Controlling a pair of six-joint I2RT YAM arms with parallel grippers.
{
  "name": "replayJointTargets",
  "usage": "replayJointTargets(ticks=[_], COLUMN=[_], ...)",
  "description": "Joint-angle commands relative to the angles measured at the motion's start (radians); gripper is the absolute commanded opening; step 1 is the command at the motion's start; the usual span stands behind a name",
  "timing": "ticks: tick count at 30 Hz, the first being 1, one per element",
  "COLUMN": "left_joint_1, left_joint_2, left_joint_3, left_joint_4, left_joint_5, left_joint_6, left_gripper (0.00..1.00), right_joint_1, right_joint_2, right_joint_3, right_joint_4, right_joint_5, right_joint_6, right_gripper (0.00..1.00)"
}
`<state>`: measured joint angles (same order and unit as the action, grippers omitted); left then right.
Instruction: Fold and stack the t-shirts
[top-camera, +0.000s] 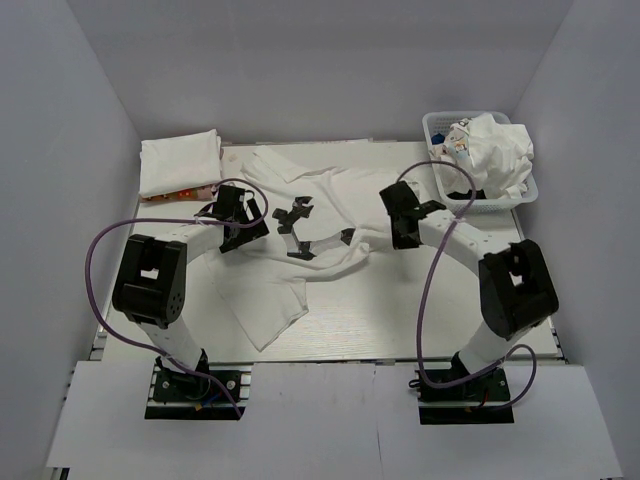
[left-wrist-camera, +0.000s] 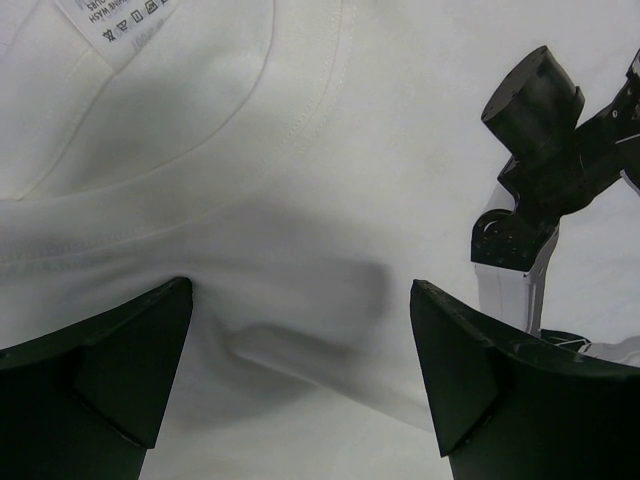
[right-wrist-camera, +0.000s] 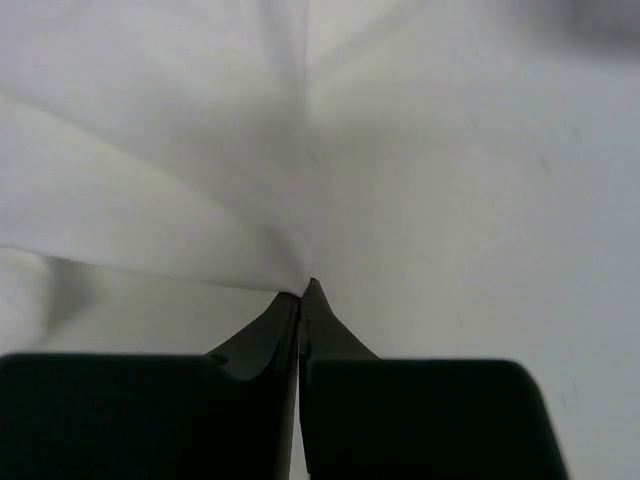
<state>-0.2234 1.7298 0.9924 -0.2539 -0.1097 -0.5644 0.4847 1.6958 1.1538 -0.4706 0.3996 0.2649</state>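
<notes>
While left gripper (left-wrist-camera: 300, 290) hangs spread, right gripper (right-wrist-camera: 303, 290) pinches the white t-shirt (right-wrist-camera: 150, 180)

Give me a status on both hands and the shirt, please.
Left hand open over white t-shirt, at collar. Right hand shut on its cloth. Basket far right, clear of both.

t-shirt (left-wrist-camera: 330, 200) care label (left-wrist-camera: 120, 25) cut by top edge, print unreadably small

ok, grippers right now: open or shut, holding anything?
Left gripper: open, empty, over the white t-shirt.
Right gripper: shut, pinching that t-shirt's fabric.
</notes>
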Motion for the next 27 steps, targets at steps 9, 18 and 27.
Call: replayJointTargets(ticks=[9, 18, 27], left_joint_1=[-0.004, -0.004, -0.004], left_joint_2=[0.011, -0.087, -0.324], left_joint_3=[0.015, -0.009, -0.126], left_joint_4=[-0.01, -0.01, -0.076], left_joint_5=[0.001, 0.047, 0.1], left_joint_6=[0.006, -0.003, -0.032], left_gripper=[1.0, 1.0, 1.0], right_joint_1=[-0.004, 0.002, -0.006], right_joint_2=[-0.174, -0.37, -0.574], right_joint_3=[-0.278, -0.249, -0.338], right_joint_4=[-0.807, -0.649, -0.03], right_joint_5=[0.295, 0.277, -0.107], right_joint_6=[0.721, 0.611, 0.31], right_gripper=[0.15, 0.9, 0.9])
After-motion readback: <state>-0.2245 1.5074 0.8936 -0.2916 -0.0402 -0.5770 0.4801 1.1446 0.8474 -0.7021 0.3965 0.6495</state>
